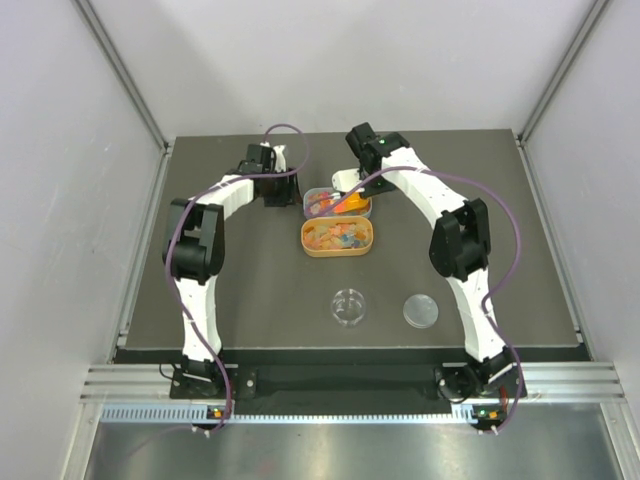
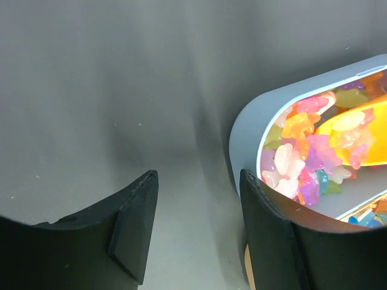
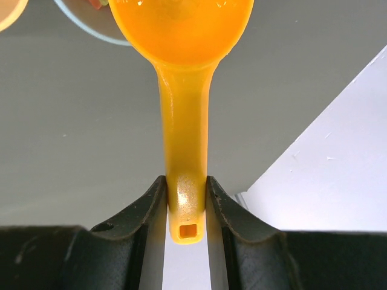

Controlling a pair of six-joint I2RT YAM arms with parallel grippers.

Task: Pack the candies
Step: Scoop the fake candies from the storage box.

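Observation:
The candies [image 1: 322, 205] fill a grey oval tub [image 1: 310, 193] and a tan oval tub [image 1: 338, 252] at the table's middle back. In the left wrist view the candies [image 2: 302, 154] are pink, orange, purple and yellow. My right gripper [image 1: 347, 186] is shut on the handle of an orange scoop [image 3: 186, 121]; it shows clamped in the right wrist view [image 3: 185, 181]. The scoop's bowl [image 2: 363, 136] rests among the candies in the grey tub [image 2: 245, 133]. My left gripper [image 2: 198, 181] is open and empty, its right finger [image 2: 266, 223] against the tub's left end wall.
A small clear round dish [image 1: 349, 305] and a clear round lid [image 1: 421, 311] lie on the dark table nearer the arm bases. White walls enclose the table on three sides. Purple cables run along both arms.

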